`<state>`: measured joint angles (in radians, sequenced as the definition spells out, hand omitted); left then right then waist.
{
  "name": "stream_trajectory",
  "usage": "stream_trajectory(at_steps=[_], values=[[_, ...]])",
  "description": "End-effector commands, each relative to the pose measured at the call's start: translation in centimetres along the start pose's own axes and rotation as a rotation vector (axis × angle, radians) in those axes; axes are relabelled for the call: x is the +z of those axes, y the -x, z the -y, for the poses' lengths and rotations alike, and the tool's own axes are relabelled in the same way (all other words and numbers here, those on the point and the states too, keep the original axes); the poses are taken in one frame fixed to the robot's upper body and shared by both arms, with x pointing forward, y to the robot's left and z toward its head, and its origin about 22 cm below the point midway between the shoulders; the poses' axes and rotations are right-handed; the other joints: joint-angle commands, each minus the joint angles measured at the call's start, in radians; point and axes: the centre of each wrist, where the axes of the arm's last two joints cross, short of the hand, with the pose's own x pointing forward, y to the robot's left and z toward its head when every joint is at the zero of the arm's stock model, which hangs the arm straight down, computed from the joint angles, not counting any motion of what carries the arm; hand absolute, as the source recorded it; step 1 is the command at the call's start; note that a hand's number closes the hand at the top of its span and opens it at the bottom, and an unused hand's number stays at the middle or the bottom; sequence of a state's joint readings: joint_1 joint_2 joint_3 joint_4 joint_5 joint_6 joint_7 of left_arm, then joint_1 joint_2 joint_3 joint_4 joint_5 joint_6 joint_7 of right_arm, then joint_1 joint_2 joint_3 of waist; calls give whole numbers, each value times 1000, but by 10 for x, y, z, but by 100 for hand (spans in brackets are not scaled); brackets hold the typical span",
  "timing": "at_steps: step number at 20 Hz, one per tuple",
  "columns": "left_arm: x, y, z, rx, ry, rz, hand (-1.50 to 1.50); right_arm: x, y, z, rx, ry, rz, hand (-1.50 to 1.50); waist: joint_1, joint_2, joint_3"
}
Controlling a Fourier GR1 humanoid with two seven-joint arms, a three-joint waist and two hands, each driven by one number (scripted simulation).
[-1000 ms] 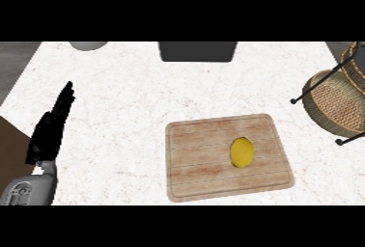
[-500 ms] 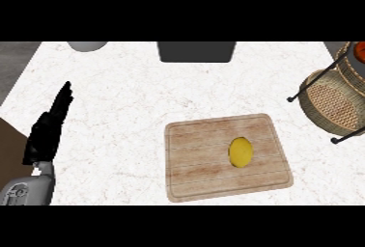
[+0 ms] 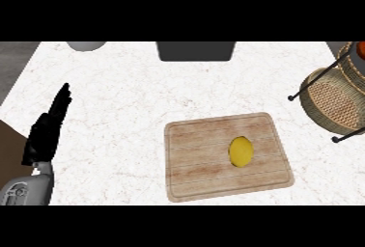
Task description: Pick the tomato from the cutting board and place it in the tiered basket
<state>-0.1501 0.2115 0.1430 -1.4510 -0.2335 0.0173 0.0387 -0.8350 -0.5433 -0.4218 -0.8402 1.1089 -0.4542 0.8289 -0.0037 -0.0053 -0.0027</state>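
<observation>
A wooden cutting board (image 3: 206, 164) lies on the white counter, right of centre. On it sits one yellow oval object (image 3: 241, 151), near the board's right half. The tiered wicker basket (image 3: 333, 102) on a black wire frame stands at the right edge; a red round thing (image 3: 360, 48) shows in its upper tier at the corner, partly cut off. My left hand (image 3: 50, 126) rests at the left edge with fingers straight and pointing up, far from the board. My right hand is out of view.
A dark rectangular object (image 3: 195, 50) sits at the counter's back edge, centre. A grey round object (image 3: 86, 45) shows at the back left. The counter's left edge runs diagonally beside my left forearm (image 3: 25, 191).
The view has shifted slightly, bringing more of the basket into sight at the right. The left hand and the yellow object keep their places on the counter.
</observation>
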Motion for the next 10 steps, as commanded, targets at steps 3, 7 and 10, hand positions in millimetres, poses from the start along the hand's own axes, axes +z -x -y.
stream_trajectory(at_steps=[3, 7, 10], values=[[-8, -3, -19, -3, -26, -23, 0, 2, 7, 39, -56, 105, -62, -150, -17, -3, 2], [-6, 0, -6, 8, -30, -28, 0, 0, 5, 85, -142, 64, -156, -150, -38, -8, 1], [-1, 2, -9, 3, -31, -33, 0, 22, 41, 95, -156, 28, -179, -150, -50, -13, 1]])
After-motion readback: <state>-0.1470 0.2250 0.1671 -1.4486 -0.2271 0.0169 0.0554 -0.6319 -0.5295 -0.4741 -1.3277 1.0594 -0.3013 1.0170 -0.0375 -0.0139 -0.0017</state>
